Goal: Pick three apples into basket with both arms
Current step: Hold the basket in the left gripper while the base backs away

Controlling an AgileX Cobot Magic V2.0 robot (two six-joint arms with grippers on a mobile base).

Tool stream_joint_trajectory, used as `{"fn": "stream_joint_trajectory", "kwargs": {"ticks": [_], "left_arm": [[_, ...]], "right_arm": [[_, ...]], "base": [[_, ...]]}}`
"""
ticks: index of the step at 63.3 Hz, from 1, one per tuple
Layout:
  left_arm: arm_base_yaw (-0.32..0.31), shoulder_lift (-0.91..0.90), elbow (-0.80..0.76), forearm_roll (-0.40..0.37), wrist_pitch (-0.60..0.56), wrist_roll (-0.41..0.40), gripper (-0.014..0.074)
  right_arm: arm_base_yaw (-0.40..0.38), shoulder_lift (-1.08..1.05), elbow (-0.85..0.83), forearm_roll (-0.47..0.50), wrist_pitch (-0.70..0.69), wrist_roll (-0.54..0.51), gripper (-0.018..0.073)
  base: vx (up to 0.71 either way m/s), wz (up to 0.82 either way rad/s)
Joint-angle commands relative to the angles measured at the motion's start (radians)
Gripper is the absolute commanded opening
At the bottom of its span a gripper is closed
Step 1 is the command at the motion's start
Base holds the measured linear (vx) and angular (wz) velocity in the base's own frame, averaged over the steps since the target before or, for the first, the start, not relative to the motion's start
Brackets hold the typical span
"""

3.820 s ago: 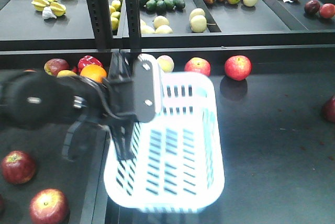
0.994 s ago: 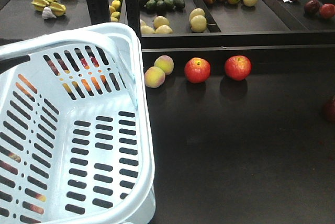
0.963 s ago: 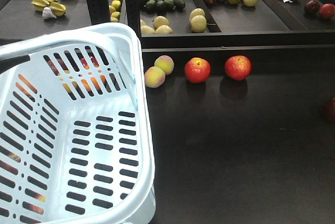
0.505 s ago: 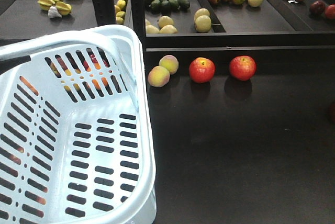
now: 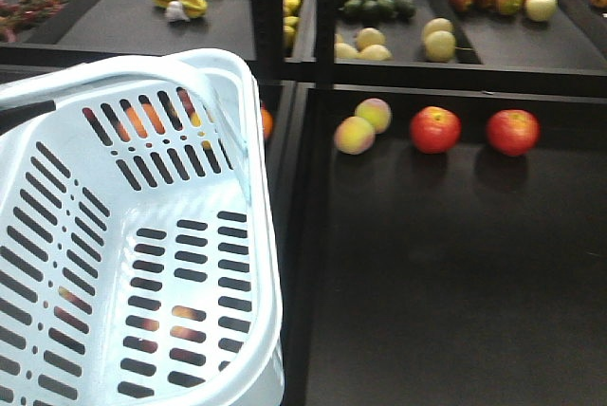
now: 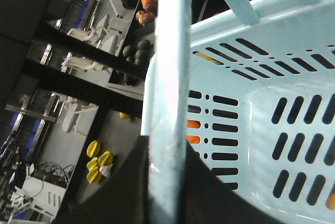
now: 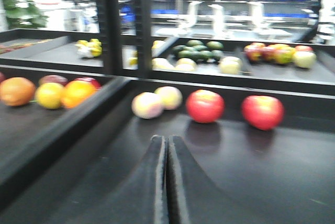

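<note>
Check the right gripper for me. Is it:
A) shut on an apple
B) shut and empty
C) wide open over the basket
B: the right gripper has its fingers pressed together with nothing between them, and the apples sit apart from it on the shelf ahead.

Cut off at the left and bottom edges of the front view: the basket. Through its slots, only orange, red and yellow glimpses, too broken up to name. Half hidden behind its wall, an orange fruit. Blurred all over in the right wrist view, apples included. Mostly out of frame in the front view, the left gripper.
</note>
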Motion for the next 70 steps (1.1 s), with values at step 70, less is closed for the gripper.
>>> {"fn": "stream_joint_trajectory", "kwargs": {"ticks": [70], "left_arm": [[-0.002,-0.005,-0.034,0.001,-0.1,-0.016,-0.0007]], "right_arm": [[-0.001,-0.011,0.013,-0.006,-0.077,-0.008,-0.0009]], "base": [[-0.06,0.42]]}}
